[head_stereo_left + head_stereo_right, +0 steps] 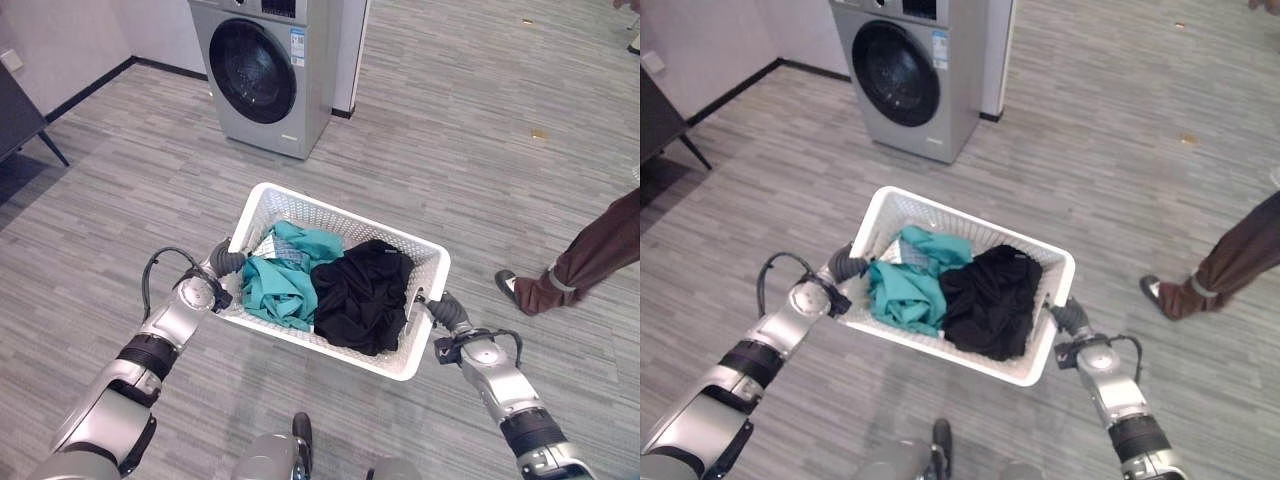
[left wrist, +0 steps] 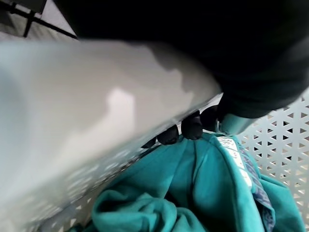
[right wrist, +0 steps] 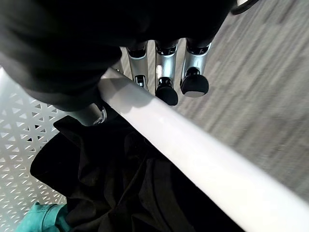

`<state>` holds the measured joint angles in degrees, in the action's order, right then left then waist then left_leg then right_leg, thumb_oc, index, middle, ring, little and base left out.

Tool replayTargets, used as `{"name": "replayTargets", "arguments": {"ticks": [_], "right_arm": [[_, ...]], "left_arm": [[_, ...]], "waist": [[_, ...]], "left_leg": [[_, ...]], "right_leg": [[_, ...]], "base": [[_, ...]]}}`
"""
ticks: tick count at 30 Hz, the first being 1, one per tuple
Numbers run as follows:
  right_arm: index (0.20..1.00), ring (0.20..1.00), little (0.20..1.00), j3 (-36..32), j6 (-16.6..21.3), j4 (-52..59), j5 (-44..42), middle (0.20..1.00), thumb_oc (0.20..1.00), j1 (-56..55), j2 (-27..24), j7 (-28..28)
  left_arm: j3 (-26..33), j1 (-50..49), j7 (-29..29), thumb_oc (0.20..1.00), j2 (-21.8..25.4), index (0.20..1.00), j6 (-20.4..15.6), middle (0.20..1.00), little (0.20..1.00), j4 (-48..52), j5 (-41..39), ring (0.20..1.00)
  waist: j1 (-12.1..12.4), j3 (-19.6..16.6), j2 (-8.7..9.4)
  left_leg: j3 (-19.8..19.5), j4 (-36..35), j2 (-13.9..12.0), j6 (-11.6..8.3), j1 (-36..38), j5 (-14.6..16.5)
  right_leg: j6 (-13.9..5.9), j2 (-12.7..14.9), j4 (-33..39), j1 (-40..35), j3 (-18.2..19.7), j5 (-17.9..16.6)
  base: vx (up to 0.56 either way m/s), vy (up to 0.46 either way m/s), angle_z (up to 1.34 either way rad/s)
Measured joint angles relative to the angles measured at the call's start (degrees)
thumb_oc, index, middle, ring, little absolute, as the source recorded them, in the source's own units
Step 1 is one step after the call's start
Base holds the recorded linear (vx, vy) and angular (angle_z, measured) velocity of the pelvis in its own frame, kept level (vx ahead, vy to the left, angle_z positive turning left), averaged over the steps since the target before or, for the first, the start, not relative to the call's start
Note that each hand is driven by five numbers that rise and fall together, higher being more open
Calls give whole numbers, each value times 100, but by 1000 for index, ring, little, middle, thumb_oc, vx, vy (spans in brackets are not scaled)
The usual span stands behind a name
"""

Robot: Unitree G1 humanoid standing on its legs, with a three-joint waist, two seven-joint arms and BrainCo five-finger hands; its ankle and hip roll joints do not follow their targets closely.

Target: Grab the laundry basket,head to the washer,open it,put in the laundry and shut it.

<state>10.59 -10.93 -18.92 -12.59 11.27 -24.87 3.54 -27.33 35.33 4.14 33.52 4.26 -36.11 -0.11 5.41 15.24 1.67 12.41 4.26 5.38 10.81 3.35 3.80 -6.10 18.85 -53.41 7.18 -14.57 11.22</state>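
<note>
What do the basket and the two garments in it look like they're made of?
The laundry basket looks like white moulded plastic: smooth glossy rim, walls pierced with small regular holes. The teal garment seems a soft, fleecy knit with a printed band. The black garment is matte, crumpled cloth; its fabric I can't tell.
</note>
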Motion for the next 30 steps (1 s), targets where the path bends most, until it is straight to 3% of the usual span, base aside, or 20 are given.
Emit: {"name": "replayTargets", "arguments": {"ticks": [1, 2, 5, 6, 7, 10, 11, 14, 16, 17, 18, 19, 20, 21, 22, 23, 25, 27, 28, 30], "right_arm": [[200, 200, 200, 11, 0, 5, -1, 200, 200, -12, -18, 0], [200, 200, 200, 22, 0, 13, -1, 200, 200, 27, -86, 0], [200, 200, 200, 94, -5, 4, 0, 200, 200, 43, -204, -10], [200, 200, 200, 116, -5, 4, 0, 200, 200, 25, -224, -32], [200, 200, 200, 78, -5, 9, 2, 200, 200, 16, -252, -78], [200, 200, 200, 40, -21, -66, 17, 200, 200, -2, -251, -94], [200, 200, 200, 31, -37, -119, 31, 200, 200, -64, -253, -129], [200, 200, 200, -93, -42, -231, 29, 200, 200, -75, -328, -172], [200, 200, 200, -96, -48, -188, 27, 200, 200, -72, -479, -223], [200, 200, 200, -116, -44, -161, 27, 200, 200, 6, -614, -242], [200, 200, 200, -123, -45, -162, 21, 200, 200, 82, -641, -237], [200, 200, 200, -117, -41, -115, -10, 200, 200, 141, -723, -235], [200, 200, 200, -119, -39, -95, -11, 200, 200, 219, -707, -190], [200, 200, 200, -140, -32, -59, -13, 200, 200, 261, -693, -162], [200, 200, 200, -101, 8, -34, -17, 200, 200, 251, -674, -134], [200, 200, 200, -66, 21, -24, -19, 200, 200, 225, -674, -120], [200, 200, 200, -95, 24, 16, -17, 200, 200, 91, -551, -60], [200, 200, 200, -45, 23, 61, -17, 200, 200, 114, -539, -61], [200, 200, 200, 31, 19, 109, -14, 200, 200, 62, -493, -55], [200, 200, 200, 68, 11, 50, -15, 200, 200, 72, -349, 11]], "left_arm": [[1, 20, -1, 200, 2, 200, -8, 200, 200, 34, 0, 200], [1, 72, -3, 200, 3, 200, -44, 200, 200, 55, 1, 200], [-32, 6, -17, 200, -35, 200, -27, 200, 200, 28, 4, 200], [-32, -7, -16, 200, -53, 200, -25, 200, 200, -17, 4, 200], [-27, 12, -16, 200, -90, 200, -35, 200, 200, -32, 25, 200], [-33, 32, -7, 200, -251, 200, -25, 200, 200, -216, 60, 200], [-75, 17, -24, 200, -342, 200, 7, 200, 200, -338, 72, 200], [-45, 60, -12, 200, -559, 200, 14, 200, 200, -306, 110, 200], [-41, 159, -9, 200, -621, 200, 13, 200, 200, -314, 122, 200], [-10, 134, -6, 200, -687, 200, -3, 200, 200, -329, 121, 200], [6, 126, -3, 200, -688, 200, -4, 200, 200, -338, 118, 200], [22, 124, 5, 200, -672, 200, -44, 200, 200, -293, 110, 200], [52, 119, 27, 200, -641, 200, -43, 200, 200, -235, 91, 200], [145, 110, 38, 200, -618, 200, -48, 200, 200, -176, 67, 200], [170, 109, 37, 200, -563, 200, -48, 200, 200, -159, 47, 200], [197, 113, 43, 200, -559, 200, -52, 200, 200, -116, 43, 200], [169, 98, 42, 200, -495, 200, -44, 200, 200, -5, 19, 200], [173, 50, 42, 200, -416, 200, -17, 200, 200, -4, 12, 200], [209, 38, 52, 200, -387, 200, -12, 200, 200, -22, 9, 200], [196, 54, 77, 200, -373, 200, -44, 200, 200, -81, 5, 200]], "waist": [[-111, -3, -44], [-356, -10, -31], [-485, -11, -29], [-491, -24, -28], [-595, -33, -9], [-642, -25, -23], [-646, -39, 3], [-655, -106, -307], [-704, -100, -268], [-714, -125, -368], [-722, -129, -384], [-759, -113, -343], [-716, -114, -316], [-691, -90, -220], [-669, -81, -45], [-766, -73, 101], [-648, -37, 244], [-490, -20, 266], [-437, -36, 228], [-392, -47, 192]], "left_leg": [[-98, -182, -22, -58, 199, -18], [-260, -334, 12, -279, 389, 19], [-280, -333, 35, -543, 689, 174], [-294, -329, 13, -687, 773, 265], [-450, -306, 37, -796, 935, 473], [-474, -328, 31, -988, 1288, 655], [-499, -292, 25, -1219, 1681, 800], [-726, 48, -441, -1556, 1966, 981], [-810, 776, -616, -1774, 1897, 862], [-851, 1493, -824, -1898, 1678, 647], [-918, 1970, -951, -2060, 1548, 345], [-1045, 3806, -1259, -2106, 782, -856], [-1053, 4935, -1372, -2026, 195, -1326], [-968, 5786, -1385, -1897, -339, -1361], [-855, 5946, -1317, -1749, -795, -1286], [-794, 5887, -1346, -1648, -1088, -1238], [-464, 5227, -1806, -1232, -1915, -499], [-389, 4024, -1725, -1373, -2149, -567], [-245, 2108, -1654, -1561, -1995, -703], [-399, 1583, -1609, -1655, -2147, -820]], "right_leg": [[66, -45, 473, 273, -176, 65], [118, -139, 1690, 850, -377, -17], [354, -505, 3469, 1309, -544, -604], [264, -639, 3914, 1312, -453, -721], [-83, -859, 4876, 1457, 47, -939], [-108, -818, 5134, 1607, 95, -967], [22, -781, 5103, 1344, -75, -883], [211, -906, 4311, 1241, -256, -1565], [609, -928, 3803, 1174, -229, -1778], [958, -1110, 3618, 1032, -280, -1521], [1041, -1232, 3487, 910, -286, -1350], [1345, -1507, 3441, 546, -354, -910], [1516, -1706, 3442, 345, -310, -721], [1464, -1814, 3494, 197, -255, -754], [1585, -1827, 3640, -20, -195, -562], [1554, -1839, 3760, -224, -244, -585], [1580, -2140, 4484, -1007, -187, -627], [1560, -2175, 4626, -1251, -161, -639], [1469, -2205, 4893, -1607, -207, -646], [1356, -2282, 5046, -1864, -140, -590]], "base": [[482, 11, 50], [404, -76, 71], [459, -103, 46], [618, -123, 59], [594, -117, 72], [461, -112, 59], [489, -180, 45], [501, -238, 39], [317, -207, 35], [402, -336, 4], [455, -480, -12], [277, -354, -31], [397, -431, -53], [182, -190, -60], [401, -320, -28], [391, -174, -13], [362, -99, -20], [280, 56, -55], [233, 74, -49], [214, 81, -32]]}}
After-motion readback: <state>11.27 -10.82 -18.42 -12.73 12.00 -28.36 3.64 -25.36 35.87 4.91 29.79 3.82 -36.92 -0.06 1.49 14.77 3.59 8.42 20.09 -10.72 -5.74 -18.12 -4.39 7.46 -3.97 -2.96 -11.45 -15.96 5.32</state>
